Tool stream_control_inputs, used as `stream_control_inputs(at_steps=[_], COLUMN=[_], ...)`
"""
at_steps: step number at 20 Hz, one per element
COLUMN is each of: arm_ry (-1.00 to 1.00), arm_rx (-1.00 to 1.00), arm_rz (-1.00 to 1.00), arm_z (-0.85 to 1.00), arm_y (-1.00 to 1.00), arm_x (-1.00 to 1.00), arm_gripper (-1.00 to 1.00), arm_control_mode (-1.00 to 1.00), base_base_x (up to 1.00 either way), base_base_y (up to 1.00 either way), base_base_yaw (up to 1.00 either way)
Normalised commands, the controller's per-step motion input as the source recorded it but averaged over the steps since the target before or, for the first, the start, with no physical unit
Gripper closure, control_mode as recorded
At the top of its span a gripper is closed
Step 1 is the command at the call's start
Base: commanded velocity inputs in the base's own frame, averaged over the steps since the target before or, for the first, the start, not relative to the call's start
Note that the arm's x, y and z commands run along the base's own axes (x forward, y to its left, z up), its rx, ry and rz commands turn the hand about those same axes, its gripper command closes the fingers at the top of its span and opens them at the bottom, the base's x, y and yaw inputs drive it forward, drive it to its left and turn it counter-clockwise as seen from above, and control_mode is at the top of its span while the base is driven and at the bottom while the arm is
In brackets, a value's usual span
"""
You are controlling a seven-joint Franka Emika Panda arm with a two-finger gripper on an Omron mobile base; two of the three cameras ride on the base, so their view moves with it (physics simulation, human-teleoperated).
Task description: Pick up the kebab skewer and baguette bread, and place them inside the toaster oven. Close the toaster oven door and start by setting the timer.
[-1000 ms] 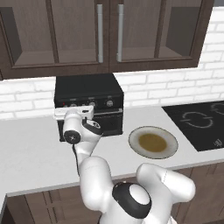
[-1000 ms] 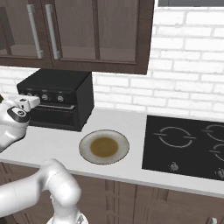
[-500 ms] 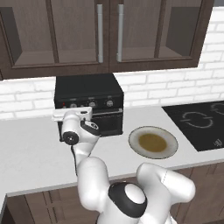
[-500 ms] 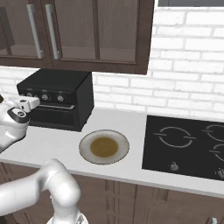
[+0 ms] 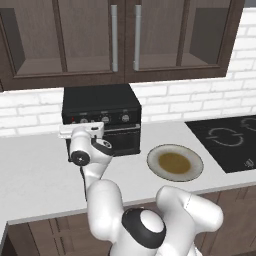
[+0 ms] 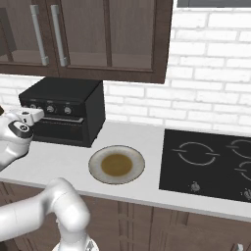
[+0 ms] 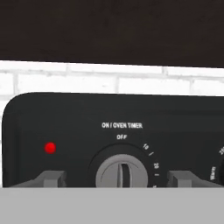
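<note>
The black toaster oven (image 5: 100, 104) (image 6: 63, 104) stands against the brick wall with its door (image 5: 124, 141) (image 6: 59, 130) closed. My gripper (image 7: 116, 177) is pressed up to the front panel (image 7: 65, 118). Its fingertips (image 7: 50, 177) stand apart on either side of the grey timer knob (image 7: 121, 171), open. The knob's slot points up at OFF. In the base views my hand (image 5: 82, 132) (image 6: 29, 117) sits at the left end of the knob row. The kebab skewer and the baguette bread are out of view.
A round plate (image 5: 175, 162) (image 6: 116, 164) with a brown centre lies on the counter to the oven's right. Beyond it sits a black cooktop (image 5: 225, 140) (image 6: 211, 162). Dark wall cabinets (image 5: 125, 35) hang over the oven. A red lamp (image 7: 50, 148) glows left of the knob.
</note>
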Motion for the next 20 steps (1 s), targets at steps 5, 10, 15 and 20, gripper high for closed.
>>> stream_control_inputs(at_steps=[5,10,15,20], arm_ry=[-0.03,-0.02,-0.03,-0.05], arm_rx=[0.00,0.00,0.00,0.00], arm_rz=[0.00,0.00,0.00,0.00], arm_z=[0.00,0.00,0.00,0.00], arm_y=[0.00,0.00,0.00,0.00], arm_x=[0.00,0.00,0.00,-0.02], arm_gripper=[-1.00,-1.00,-1.00,-1.00], arm_control_mode=[-1.00,-1.00,-1.00,-1.00], base_base_x=[0.00,0.00,0.00,0.00], base_base_y=[0.00,0.00,0.00,0.00], base_base_yaw=[0.00,0.00,0.00,0.00])
